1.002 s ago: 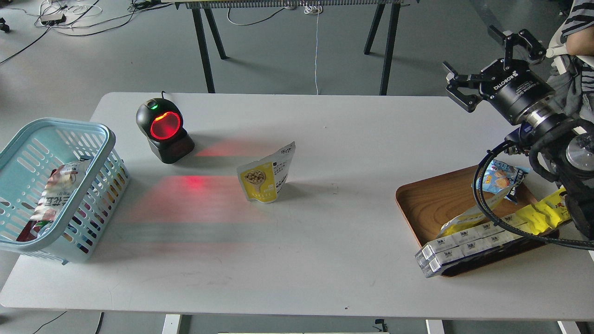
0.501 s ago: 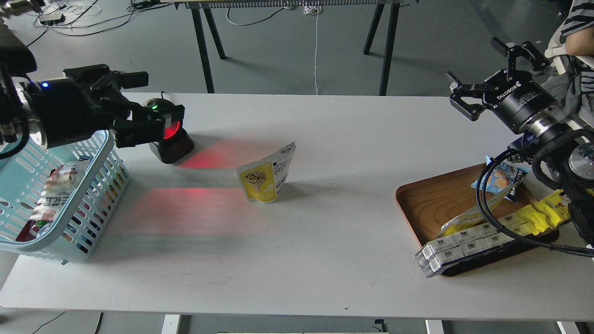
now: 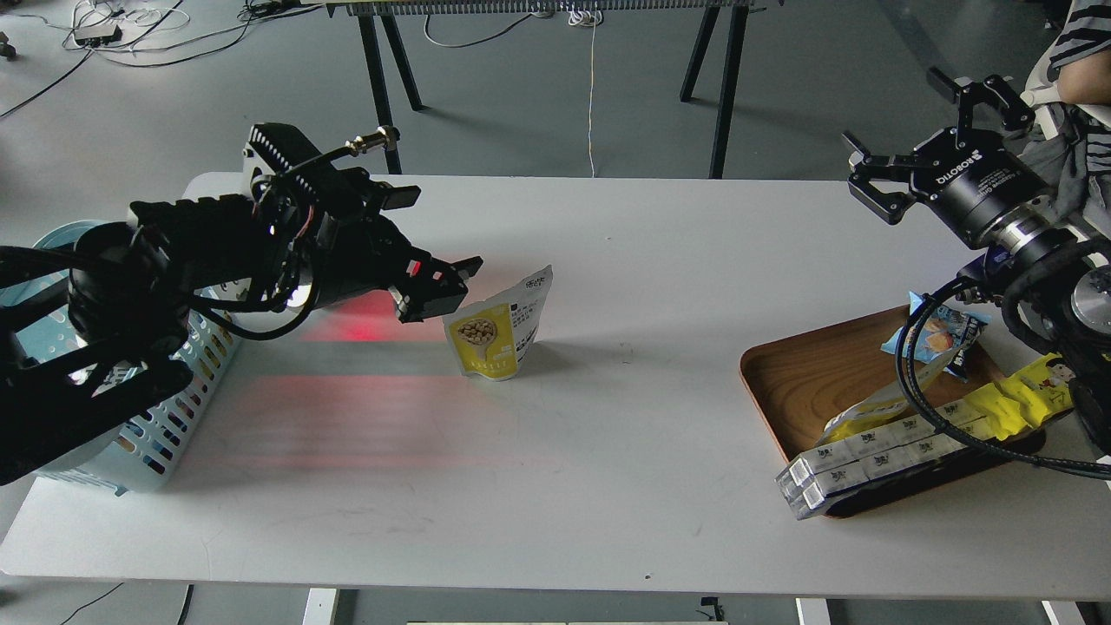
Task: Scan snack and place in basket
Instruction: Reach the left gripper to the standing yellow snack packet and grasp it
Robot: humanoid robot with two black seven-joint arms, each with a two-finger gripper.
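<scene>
Head view, left gripper (image 3: 438, 291): fingers look parted, nothing between them; tip sits just left of the pouch, not clearly touching.
Approach: I have the left arm coming in low and sideways from the basket side, probably so the fingers can straddle the pouch's thin edge.
Snack (image 3: 498, 329): standing upright mid-table, yellow front and round picture turned toward me, white printed panel angled right. It stands free, so a side pinch should be possible, though I expect a light pouch to tip if nudged first.
Red light (image 3: 364, 328): scanner glow streaks the table left of the pouch; the scanner body is hidden behind my left arm. Pouch sits near the beam, a short carry away.
Basket (image 3: 165, 438): light blue, far left edge, mostly covered by the arm; the slotted lower wall and parts of the rim and inside show.
Right gripper (image 3: 929, 130): fingers spread wide, empty, raised over the table's back-right corner, well clear of the work.
Tray (image 3: 807, 373): brown wood, right side, holding a blue packet (image 3: 937, 334), a long yellow wrapper (image 3: 1011, 404) and white boxes (image 3: 868, 460); not my targets.
Stage: my judgement, pre-grasp; scan and drop not yet done.
</scene>
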